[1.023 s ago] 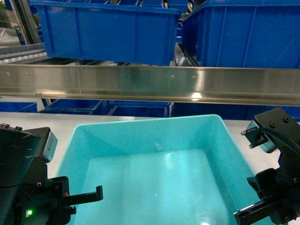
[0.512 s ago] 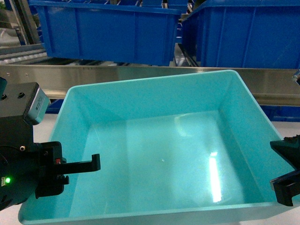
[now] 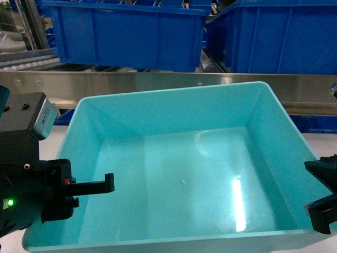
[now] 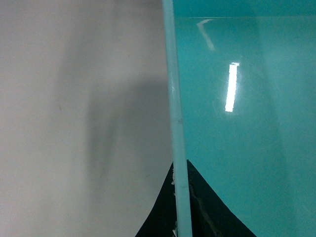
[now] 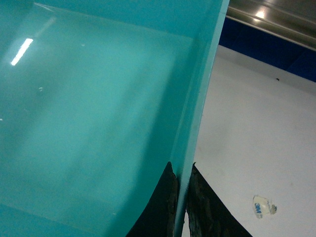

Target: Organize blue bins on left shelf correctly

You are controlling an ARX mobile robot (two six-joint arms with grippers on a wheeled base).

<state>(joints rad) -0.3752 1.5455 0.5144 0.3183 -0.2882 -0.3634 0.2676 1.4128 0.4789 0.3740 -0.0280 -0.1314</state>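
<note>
Tub (image 3: 184, 174) hung between my two grippers, its far rim level with the shelf rail (image 3: 158, 83); left gripper (image 4: 180, 197) pinched its left wall, right gripper (image 5: 181, 207) its right wall, apparently firmly; shelf lay straight ahead.

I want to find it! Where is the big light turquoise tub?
The large light turquoise plastic tub fills the lower middle of the head view, gripped between the left gripper and right gripper, just below the steel shelf rail.

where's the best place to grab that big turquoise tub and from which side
Grip the turquoise tub by its rim on the two side walls, one gripper per side, jaws straddling the wall from above. It is wide, and the left gripper and right gripper already pinch there.
</note>
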